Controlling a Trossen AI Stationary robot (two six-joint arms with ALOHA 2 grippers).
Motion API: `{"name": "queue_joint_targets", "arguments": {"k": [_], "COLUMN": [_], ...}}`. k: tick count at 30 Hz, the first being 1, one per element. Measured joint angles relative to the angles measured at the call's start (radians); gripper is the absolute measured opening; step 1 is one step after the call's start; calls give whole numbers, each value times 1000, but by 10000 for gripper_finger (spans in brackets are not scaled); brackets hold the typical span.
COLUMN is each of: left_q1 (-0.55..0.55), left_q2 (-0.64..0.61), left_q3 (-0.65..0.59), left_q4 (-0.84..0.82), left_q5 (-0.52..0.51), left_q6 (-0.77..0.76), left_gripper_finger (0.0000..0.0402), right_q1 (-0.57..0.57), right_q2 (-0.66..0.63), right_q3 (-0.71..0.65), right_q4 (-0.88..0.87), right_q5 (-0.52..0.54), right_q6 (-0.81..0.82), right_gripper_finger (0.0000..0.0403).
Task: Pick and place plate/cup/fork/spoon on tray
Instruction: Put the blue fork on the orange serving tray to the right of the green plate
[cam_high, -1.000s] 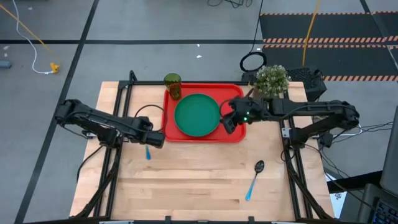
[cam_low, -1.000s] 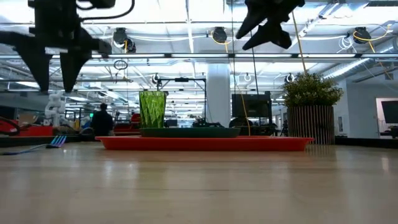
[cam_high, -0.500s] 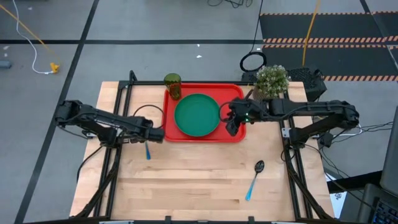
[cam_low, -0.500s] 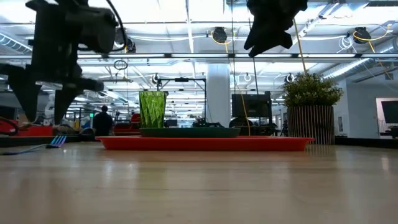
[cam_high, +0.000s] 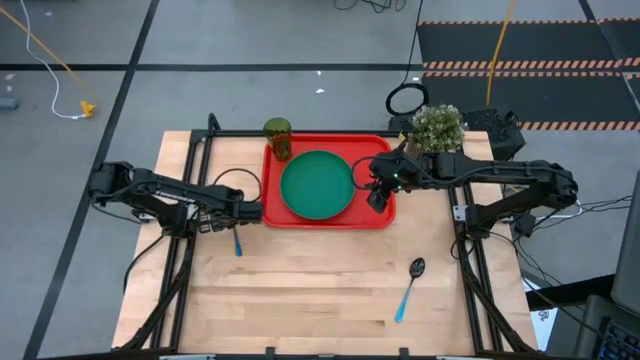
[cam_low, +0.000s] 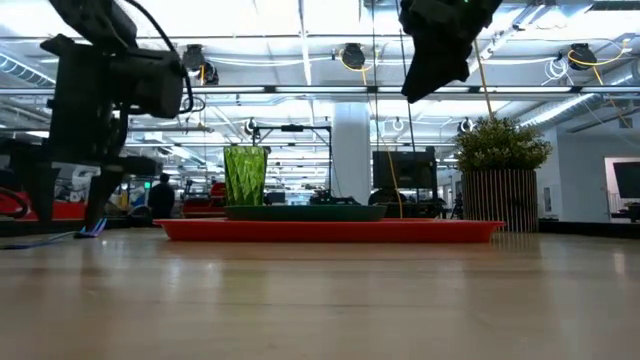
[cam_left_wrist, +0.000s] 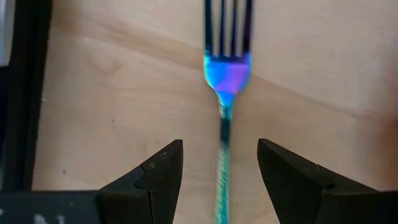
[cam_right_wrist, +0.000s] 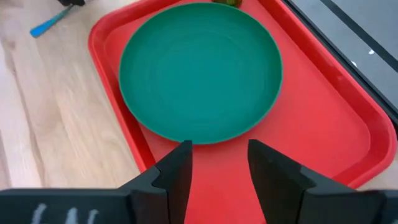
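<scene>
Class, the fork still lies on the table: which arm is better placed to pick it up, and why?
Left. The left gripper is open, its fingers straddling the fork handle. The right gripper hangs over the tray.

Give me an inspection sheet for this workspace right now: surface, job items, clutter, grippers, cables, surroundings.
Surface: wooden table, bare over most of the near half.
Job's things: plate and cup on the red tray; fork on the wood beside the tray's left edge; spoon on the wood, near right.
Clutter: potted plant at the tray's far right corner.
Grippers: left gripper open, low, fingers astride the fork's handle; right gripper open, above the tray's right part, empty.
Cables: black cable loop by the left arm; yellow cord on the floor.
Surroundings: grey floor, striped mat, open hall behind.
</scene>
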Motion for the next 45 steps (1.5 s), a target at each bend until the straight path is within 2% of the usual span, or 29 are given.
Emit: {"name": "queue_joint_targets", "arguments": {"k": [11,21,35,40,45], "left_q1": [47,73,78,78,78], "left_q2": [-3,-2,-1,-1,-30], "left_q3": [-66,-66,-68,-68,-72], "left_q4": [106,117,116,117,120], "left_q5": [-3,-24,-78,-78,-84], "left_q6": [-5,35,1,-4,-4], "left_gripper_finger": [198,108,21,14,30], "right_q1": [0,0,2,2,3], "right_q2": [0,0,0,0,0], "right_q3": [0,0,0,0,0], "right_q4": [-40,-46,-46,-46,-46], "right_q5": [-1,-1,-3,-5,-27], "right_q6": [-22,-16,16,48,73], "right_gripper_finger": [148,148,148,148,148]}}
